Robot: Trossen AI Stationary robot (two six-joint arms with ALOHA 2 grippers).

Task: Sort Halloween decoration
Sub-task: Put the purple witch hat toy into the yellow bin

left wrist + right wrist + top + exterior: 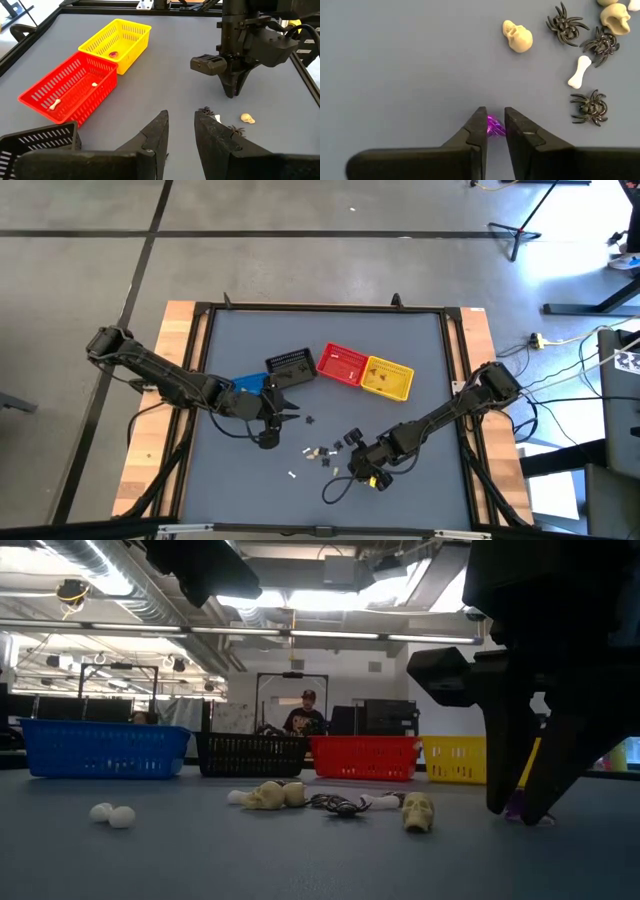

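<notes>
— Where's my right end effector [492, 131]?

— Down on the grey surface [250, 340] near its front edge, right of the scattered trinkets. I see its fingers pinched against a tiny purple trinket [494, 126] on the mat.

— And the left end effector [179, 131]?

— Left of centre by the blue basket [246, 384], fingers slightly parted, holding nothing. A cream skull [518, 36], black spiders [590, 106] and a white bone [579, 72] lie between us.
</notes>
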